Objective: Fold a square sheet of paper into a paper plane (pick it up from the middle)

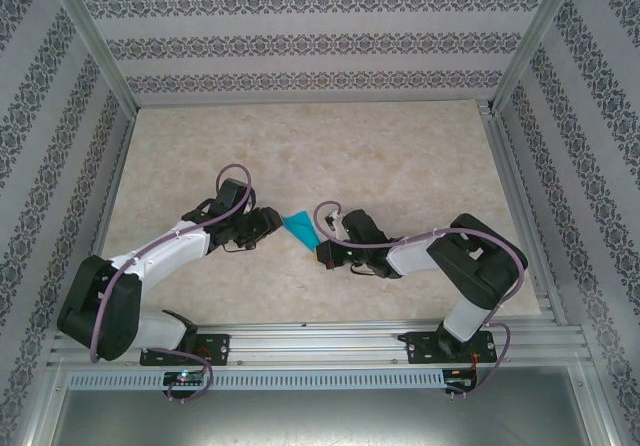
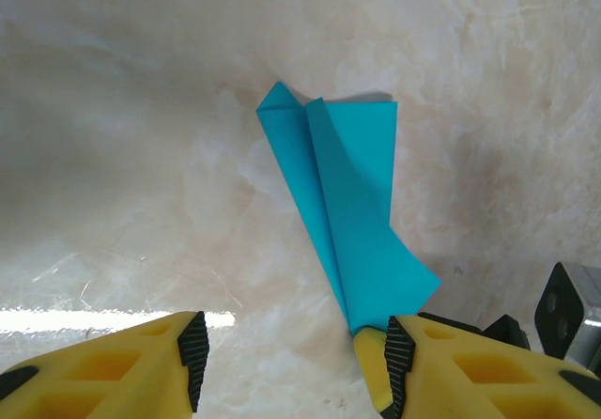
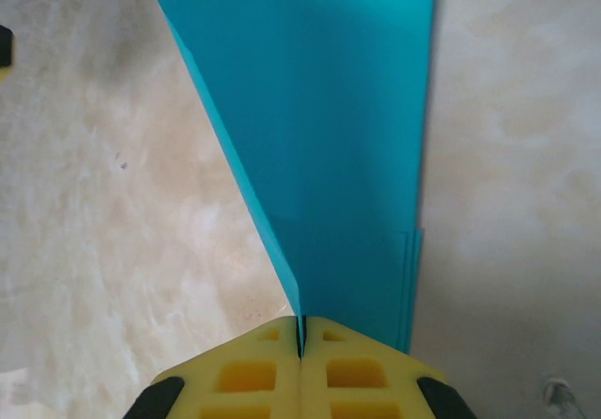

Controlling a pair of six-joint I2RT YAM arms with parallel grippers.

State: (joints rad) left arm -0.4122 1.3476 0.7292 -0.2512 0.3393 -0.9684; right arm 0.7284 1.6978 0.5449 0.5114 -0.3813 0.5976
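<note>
**A:** Right gripper [image 3: 300, 336] is clamped shut on the plane [image 3: 319, 156], right at the crease. The paper fans out straight ahead of its tips. Left gripper [image 2: 293, 358] is about half open and empty, with the plane's corner just beside its right finger.

**B:** My worry is the left closing off-centre and crumpling that corner, or a tug slipping it out of the pinch. The grippers are also crowded low over the table [image 2: 141, 156], so they could bump.

left claw [image 2: 296, 364]: jaws apart | paper plane [image 2: 352, 212]: near tip touching claw
</note>
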